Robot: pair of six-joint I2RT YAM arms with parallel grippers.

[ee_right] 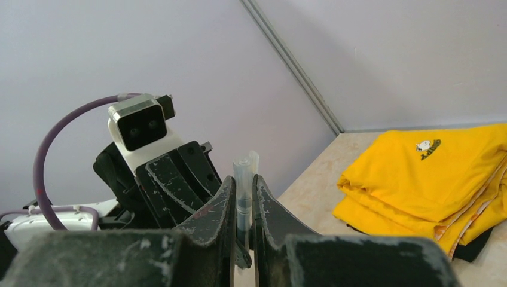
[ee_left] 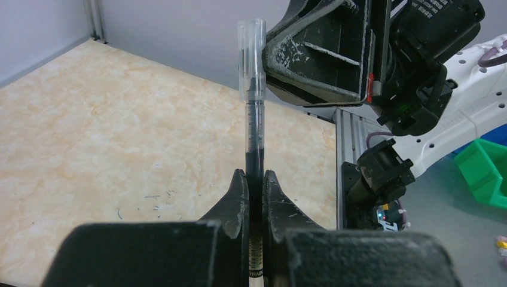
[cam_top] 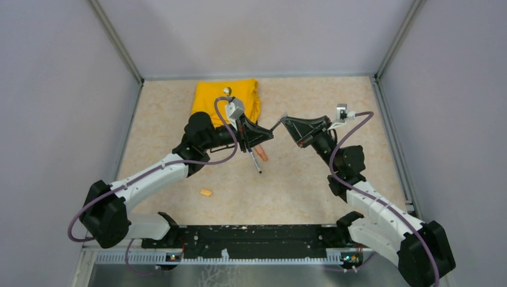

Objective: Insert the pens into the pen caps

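My left gripper point(ee_left: 255, 174) is shut on a thin dark pen point(ee_left: 253, 134) and holds it in the air. A clear pen cap point(ee_left: 250, 57) sits on the pen's far end. My right gripper point(ee_right: 242, 179) is shut on that clear cap point(ee_right: 241, 170), facing the left gripper point(ee_right: 173, 179). In the top view the two grippers point(cam_top: 269, 133) point(cam_top: 286, 120) meet tip to tip over the middle of the table, with the pen point(cam_top: 277, 125) between them. An orange marker point(cam_top: 261, 153) and a thin silver pen point(cam_top: 256, 163) lie below them. A light orange cap point(cam_top: 205, 192) lies nearer the front. No dark blue cap shows.
A folded yellow cloth point(cam_top: 227, 98) lies at the back of the table, also in the right wrist view point(ee_right: 430, 173). Grey walls point(cam_top: 66, 89) close the table at the left, back and right. A green bin point(ee_left: 484, 170) stands off the table.
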